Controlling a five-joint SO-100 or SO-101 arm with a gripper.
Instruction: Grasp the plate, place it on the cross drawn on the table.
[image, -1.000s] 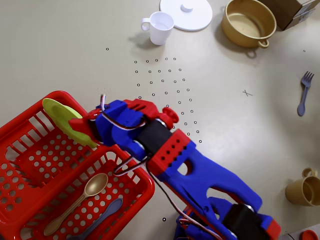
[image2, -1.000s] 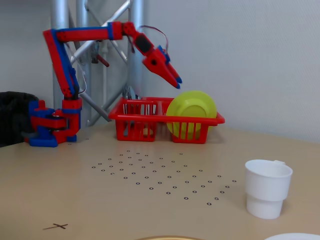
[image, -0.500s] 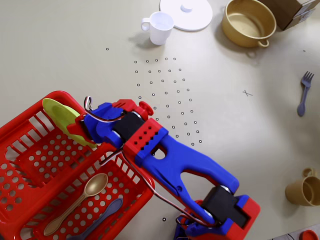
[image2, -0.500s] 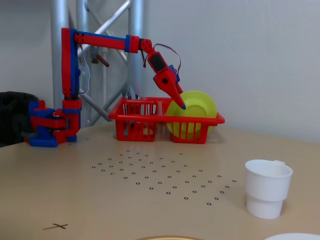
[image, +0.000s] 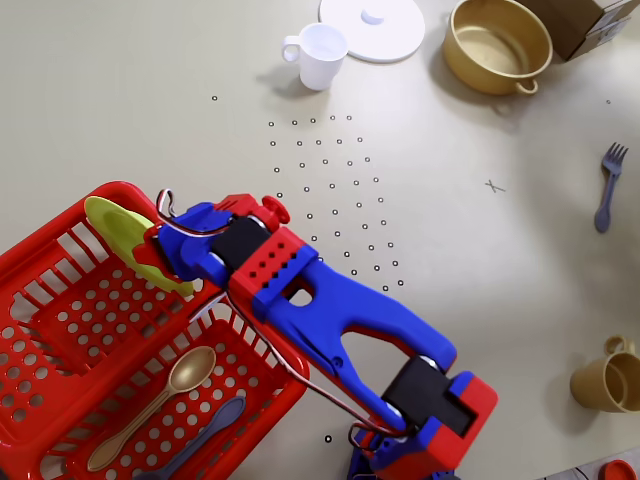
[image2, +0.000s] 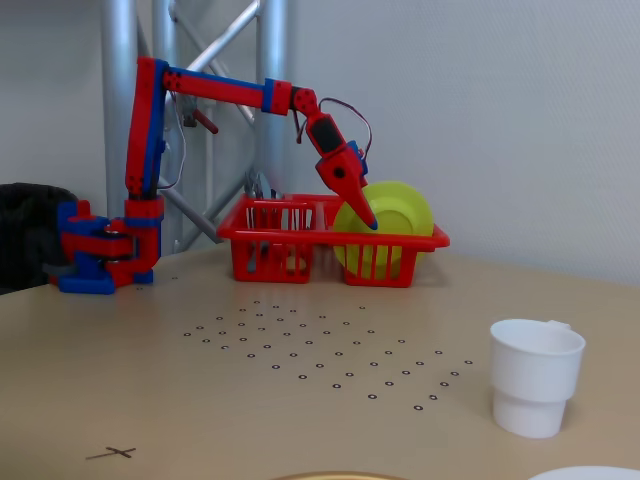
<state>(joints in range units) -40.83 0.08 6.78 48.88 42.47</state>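
Observation:
The lime-green plate (image: 110, 222) stands on edge against the back corner of a red basket (image: 60, 240); in the fixed view the plate (image2: 400, 215) faces the camera. My gripper (image: 150, 262) points down onto the plate's upper rim, open, with a red finger on the basket side and a red one with a blue tip on the table side. The fixed view shows the gripper (image2: 368, 222) tip over the plate's left face. The small grey cross (image: 494, 186) lies far right on the beige table (image: 150, 100), and near the front left as the cross (image2: 112, 453) appears in the fixed view.
A tan spoon (image: 150, 405) and a blue utensil (image: 205, 435) lie in the basket. A white cup (image: 322, 52), white lid (image: 372, 25) and tan pot (image: 497, 45) stand at the top. A purple fork (image: 607, 185) and tan mug (image: 605, 380) sit at the right.
The arm has swung toward the basket and lowered: the gripper came down from above the plate to its upper rim. The plate has not moved.

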